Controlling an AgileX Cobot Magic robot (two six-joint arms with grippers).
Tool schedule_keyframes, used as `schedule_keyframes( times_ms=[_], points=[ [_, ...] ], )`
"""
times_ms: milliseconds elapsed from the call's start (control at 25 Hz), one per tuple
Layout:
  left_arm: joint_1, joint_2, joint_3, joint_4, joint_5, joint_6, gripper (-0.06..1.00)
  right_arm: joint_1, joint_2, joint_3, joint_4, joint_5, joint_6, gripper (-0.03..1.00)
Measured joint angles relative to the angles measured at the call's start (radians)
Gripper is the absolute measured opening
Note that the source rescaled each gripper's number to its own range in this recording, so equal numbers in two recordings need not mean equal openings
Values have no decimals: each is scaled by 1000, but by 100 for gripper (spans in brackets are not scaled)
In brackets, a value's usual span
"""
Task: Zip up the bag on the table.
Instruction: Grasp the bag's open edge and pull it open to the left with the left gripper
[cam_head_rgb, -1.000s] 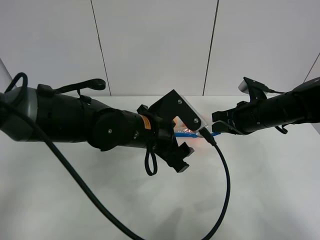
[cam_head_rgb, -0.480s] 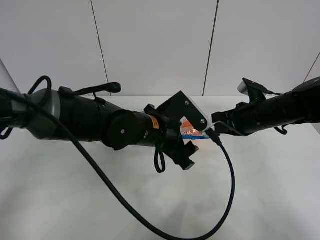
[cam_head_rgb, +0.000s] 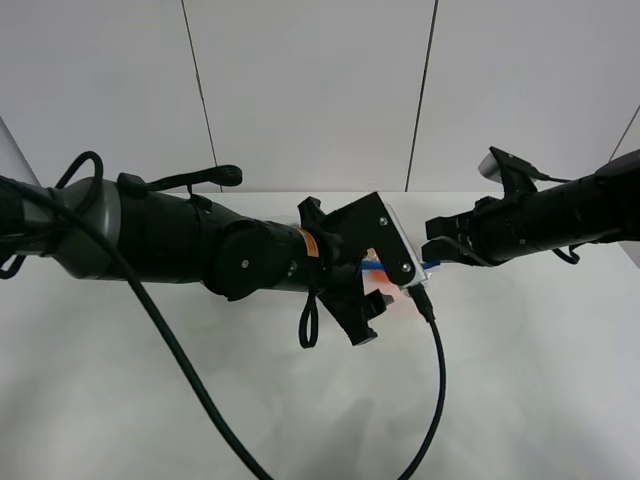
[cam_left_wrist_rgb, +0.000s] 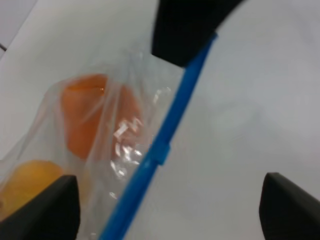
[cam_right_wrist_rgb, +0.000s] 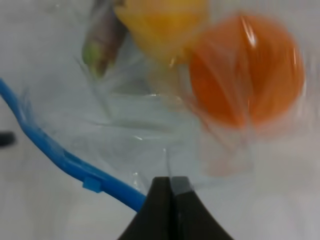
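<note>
The bag (cam_left_wrist_rgb: 105, 125) is clear crinkly plastic with orange and yellow toy produce inside, lying on the white table (cam_head_rgb: 150, 400). Its blue zipper strip (cam_left_wrist_rgb: 170, 130) runs diagonally and carries a small slider (cam_left_wrist_rgb: 157, 152). My left gripper (cam_left_wrist_rgb: 165, 205) is open, its jaws standing wide on either side of the strip. My right gripper (cam_right_wrist_rgb: 170, 197) is shut on the end of the blue strip (cam_right_wrist_rgb: 55, 155); the orange toy (cam_right_wrist_rgb: 250, 70), the yellow one (cam_right_wrist_rgb: 160, 20) and a purple one (cam_right_wrist_rgb: 105, 40) show through the plastic. In the high view the left wrist (cam_head_rgb: 370, 250) hides most of the bag.
A black cable (cam_head_rgb: 437, 380) hangs from the left wrist and trails down over the table's front. A short cable loop (cam_head_rgb: 305, 325) dangles under the left arm. White wall panels stand behind the table.
My left wrist has turned and shifted slightly over the bag, hiding more of it in the high view. The right gripper has kept its hold and hardly moved.
</note>
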Motion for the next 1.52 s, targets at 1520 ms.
schedule_keyframes(
  times_ms=[1520],
  points=[
    [0, 83, 2, 2, -236, 418, 94, 0, -39, 0, -4, 74, 29, 0]
  ],
)
